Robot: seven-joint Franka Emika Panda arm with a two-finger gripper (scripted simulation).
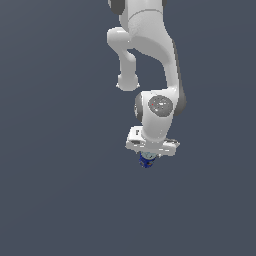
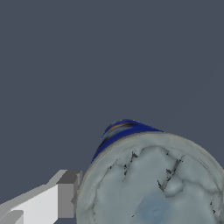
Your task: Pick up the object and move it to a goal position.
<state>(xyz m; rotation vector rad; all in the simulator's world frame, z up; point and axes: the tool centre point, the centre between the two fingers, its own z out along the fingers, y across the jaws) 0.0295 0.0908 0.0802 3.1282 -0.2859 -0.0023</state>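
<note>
The blue can (image 1: pixel 146 161) with a silvery-grey round top sits directly under the white gripper (image 1: pixel 148 156), which points straight down and hides the upper part of it in the exterior view. In the wrist view the can's top (image 2: pixel 153 183) fills the lower right of the frame close to the camera, with a strip of its blue side (image 2: pixel 120 131) showing. One white finger with a grey pad (image 2: pixel 66 195) rests against the can's rim. The other finger is out of the picture. The gripper looks shut on the can.
A plain dark grey-blue floor (image 1: pixel 60 190) lies all around the arm. The white arm's links (image 1: pixel 150 60) rise above the gripper toward the top of the exterior view. No goal marker shows.
</note>
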